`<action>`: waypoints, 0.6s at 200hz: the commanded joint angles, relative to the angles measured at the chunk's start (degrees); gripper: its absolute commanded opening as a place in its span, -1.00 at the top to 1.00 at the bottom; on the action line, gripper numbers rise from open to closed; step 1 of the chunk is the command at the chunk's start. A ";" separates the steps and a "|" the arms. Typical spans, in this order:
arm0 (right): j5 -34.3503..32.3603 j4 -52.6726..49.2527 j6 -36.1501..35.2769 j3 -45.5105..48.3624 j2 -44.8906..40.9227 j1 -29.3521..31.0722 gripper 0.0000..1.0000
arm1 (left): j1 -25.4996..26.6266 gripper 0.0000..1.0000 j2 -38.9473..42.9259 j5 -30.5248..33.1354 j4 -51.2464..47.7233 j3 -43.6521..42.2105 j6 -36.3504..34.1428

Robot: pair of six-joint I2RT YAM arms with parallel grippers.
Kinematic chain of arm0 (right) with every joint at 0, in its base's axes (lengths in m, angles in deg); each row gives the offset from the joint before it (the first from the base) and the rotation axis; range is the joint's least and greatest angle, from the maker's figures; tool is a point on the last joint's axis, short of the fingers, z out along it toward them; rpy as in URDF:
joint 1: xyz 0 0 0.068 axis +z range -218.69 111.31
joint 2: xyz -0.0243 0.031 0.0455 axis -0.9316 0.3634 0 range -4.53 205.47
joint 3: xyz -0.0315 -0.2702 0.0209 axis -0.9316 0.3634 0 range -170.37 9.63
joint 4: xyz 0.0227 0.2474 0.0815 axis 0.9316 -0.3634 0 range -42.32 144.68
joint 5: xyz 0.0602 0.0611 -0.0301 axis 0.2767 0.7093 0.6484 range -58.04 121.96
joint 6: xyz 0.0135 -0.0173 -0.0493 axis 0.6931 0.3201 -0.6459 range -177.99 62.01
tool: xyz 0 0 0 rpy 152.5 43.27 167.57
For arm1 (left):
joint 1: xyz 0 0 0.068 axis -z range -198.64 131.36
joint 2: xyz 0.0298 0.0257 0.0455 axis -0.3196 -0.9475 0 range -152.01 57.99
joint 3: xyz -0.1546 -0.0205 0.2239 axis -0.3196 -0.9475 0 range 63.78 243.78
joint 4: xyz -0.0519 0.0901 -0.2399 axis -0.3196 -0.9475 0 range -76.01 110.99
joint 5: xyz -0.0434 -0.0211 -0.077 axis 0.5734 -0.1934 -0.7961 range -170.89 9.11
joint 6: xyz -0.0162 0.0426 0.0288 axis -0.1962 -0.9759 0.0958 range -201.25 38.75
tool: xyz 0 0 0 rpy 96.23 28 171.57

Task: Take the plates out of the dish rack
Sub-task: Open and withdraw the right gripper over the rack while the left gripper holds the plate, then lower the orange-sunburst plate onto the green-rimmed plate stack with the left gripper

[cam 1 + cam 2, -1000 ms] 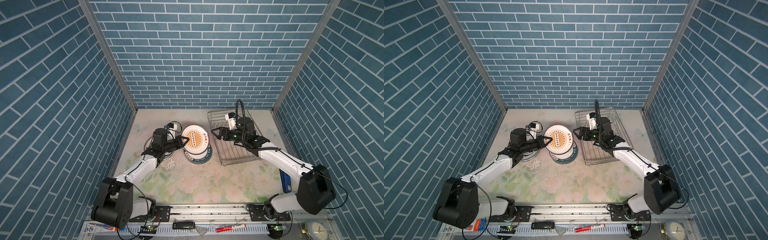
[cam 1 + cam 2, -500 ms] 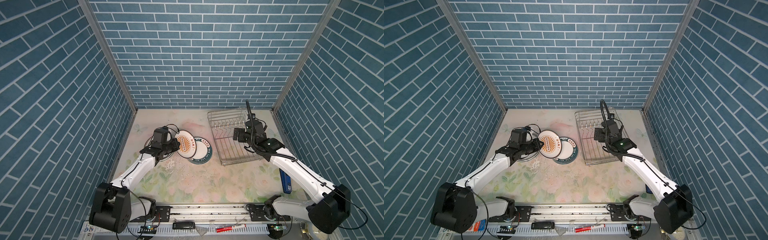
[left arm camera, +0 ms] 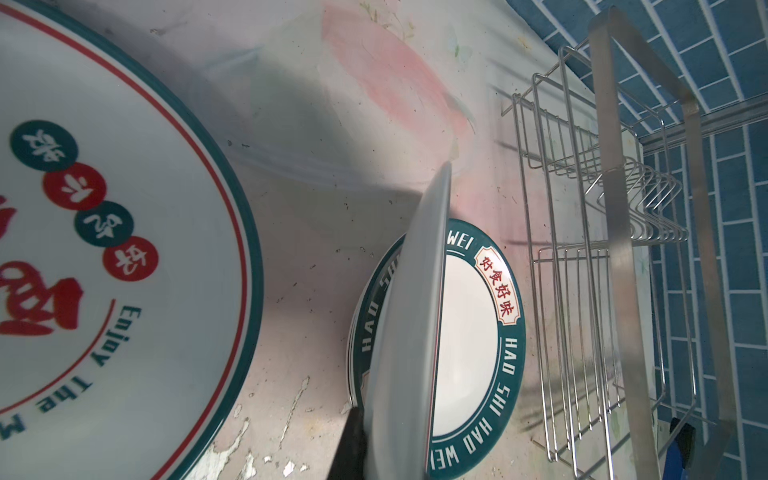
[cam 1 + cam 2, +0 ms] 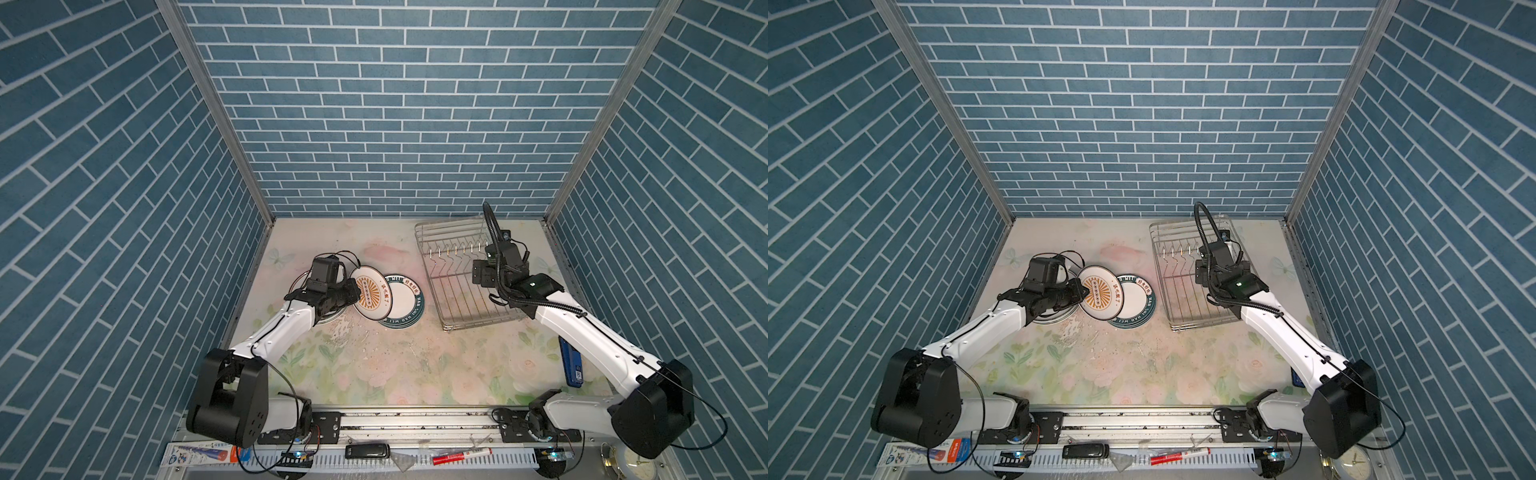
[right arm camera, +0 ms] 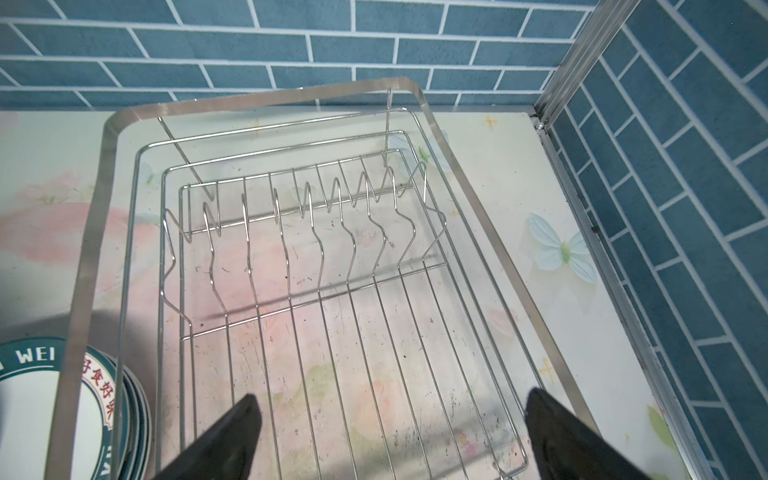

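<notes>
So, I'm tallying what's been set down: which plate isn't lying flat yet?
The orange sunburst plate: it is tilted, held in the left gripper partly over the green-rimmed stack; the rest lie flat.

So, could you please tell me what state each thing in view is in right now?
dish rack, empty, slots bare.
sunburst plate, tilted, gripped at its rim.
green-rimmed plates, stacked flat beside the rack.
red-character plate, flat on the table.
left gripper, shut on the sunburst plate.
right gripper, open over the rack, holding nothing.
</notes>
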 commanded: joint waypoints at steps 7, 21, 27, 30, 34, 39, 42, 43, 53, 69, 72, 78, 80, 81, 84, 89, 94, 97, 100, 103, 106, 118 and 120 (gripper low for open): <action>-1.12 -2.58 -1.36 -3.17 0.25 -0.21 -0.98 | -0.20 1.00 -1.58 0.53 -1.32 2.16 0.11; -0.97 -2.79 -1.37 -3.14 0.36 -0.46 -0.98 | -0.20 1.00 -2.37 0.85 -2.20 2.50 0.15; -0.71 -2.95 -1.37 -3.13 0.42 -0.59 -0.99 | -0.20 1.00 -2.66 0.85 -2.38 2.72 0.12; -0.50 -2.96 -1.37 -3.17 0.42 -0.71 -0.99 | -0.20 1.00 -2.85 0.82 -2.48 2.77 0.15; -0.15 -3.01 -1.37 -3.14 0.50 -0.82 -0.98 | -0.20 1.00 -3.05 0.82 -2.73 2.90 0.10; 0.27 -3.13 -1.36 -3.27 0.63 -0.94 -0.98 | -0.20 1.00 -3.35 0.82 -2.92 3.03 0.12; 0.43 -3.26 -1.37 -3.22 0.67 -1.02 -0.98 | -0.20 1.00 -3.57 0.85 -2.97 3.12 0.15; 0.45 -3.24 -1.37 -3.22 0.68 -1.07 -0.98 | -0.20 1.00 -3.65 0.79 -2.96 3.17 0.12; 1.00 -3.35 -1.37 -3.35 0.90 -1.30 -0.98 | -0.20 0.96 -4.36 0.54 -3.04 3.39 0.13; 2.15 -3.29 -1.24 -3.28 1.21 -1.63 -0.98 | -0.20 0.96 -5.33 -0.14 -2.53 3.40 0.49; 2.34 -3.23 -1.28 -3.27 1.29 -1.65 -0.98 | -0.20 0.96 -5.51 -0.28 -2.39 3.41 0.44; 2.68 -3.21 -1.28 -3.25 1.43 -1.82 -0.98 | -0.20 0.95 -5.85 -0.42 -2.38 3.44 0.58; 2.80 -3.16 -1.28 -3.29 1.51 -1.82 -0.98 | -0.20 0.95 -5.96 -0.44 -2.35 3.47 0.64; 2.87 -3.15 -1.28 -3.25 1.54 -1.82 -0.98 | -0.20 0.95 -6.04 -0.51 -2.30 3.48 0.67; 3.09 -3.19 -1.28 -3.24 1.61 -1.90 -0.98 | -0.20 0.95 -6.23 -0.63 -2.28 3.48 0.76; 3.55 -3.07 -1.30 -3.23 1.72 -2.00 -0.98 | -0.20 0.95 -6.52 -0.87 -2.09 3.53 0.74; 3.93 -3.04 -1.18 -3.19 1.81 -2.07 -0.98 | -0.20 0.95 -6.86 -1.00 -2.08 3.49 0.81; 4.22 -2.94 -1.19 -3.13 1.83 -2.08 -0.98 | -0.20 0.95 -6.96 -0.98 -2.07 3.56 0.79; 4.50 -2.83 -1.20 -3.13 1.89 -2.21 -0.98 | -0.24 0.95 -7.08 -1.01 -2.03 3.59 0.86; 4.85 -2.74 -1.20 -3.02 1.91 -2.26 -0.98 | -0.20 0.95 -7.22 -1.13 -1.99 3.59 0.86; 5.15 -2.62 -1.20 -3.03 1.92 -2.33 -0.98 | -0.20 0.95 -7.27 -1.22 -1.96 3.62 0.93; 6.31 -2.29 -1.18 -2.78 1.92 -2.52 -0.98 | -0.20 0.94 -7.58 -1.50 -1.64 3.65 0.99; 6.46 -2.20 -1.26 -2.78 1.92 -2.53 -0.99 | -0.20 0.93 -7.67 -1.54 -1.63 3.61 1.06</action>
